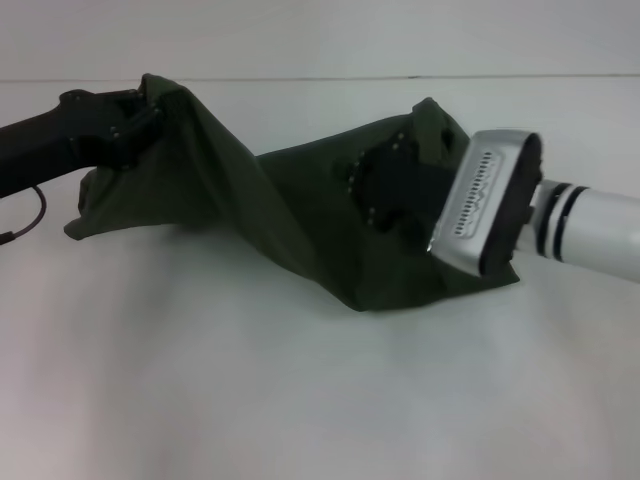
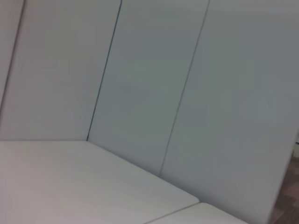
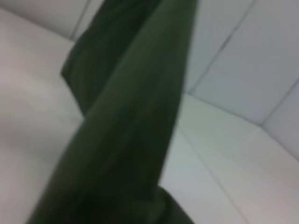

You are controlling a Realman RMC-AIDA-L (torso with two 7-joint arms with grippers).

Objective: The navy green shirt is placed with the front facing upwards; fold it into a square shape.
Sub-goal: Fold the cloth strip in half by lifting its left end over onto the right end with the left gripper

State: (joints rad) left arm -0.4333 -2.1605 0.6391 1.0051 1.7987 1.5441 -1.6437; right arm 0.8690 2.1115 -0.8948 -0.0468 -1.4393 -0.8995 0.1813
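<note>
The navy green shirt (image 1: 290, 210) is lifted off the white table (image 1: 300, 400) and hangs bunched between my two grippers, its lower folds resting on the table. No lettering or collar shows. My left gripper (image 1: 143, 112) is shut on the shirt's raised left corner. My right gripper (image 1: 418, 138) is shut on the raised right corner, with cloth draped around its black body. In the right wrist view the shirt (image 3: 131, 130) hangs as a dark green band close to the camera. The left wrist view shows no shirt.
The white table (image 2: 70, 182) runs back to a wall of pale panels (image 2: 154, 84) behind it. The table seam and wall panels (image 3: 261, 65) also show in the right wrist view. A thin black cable (image 1: 30, 215) hangs under my left arm.
</note>
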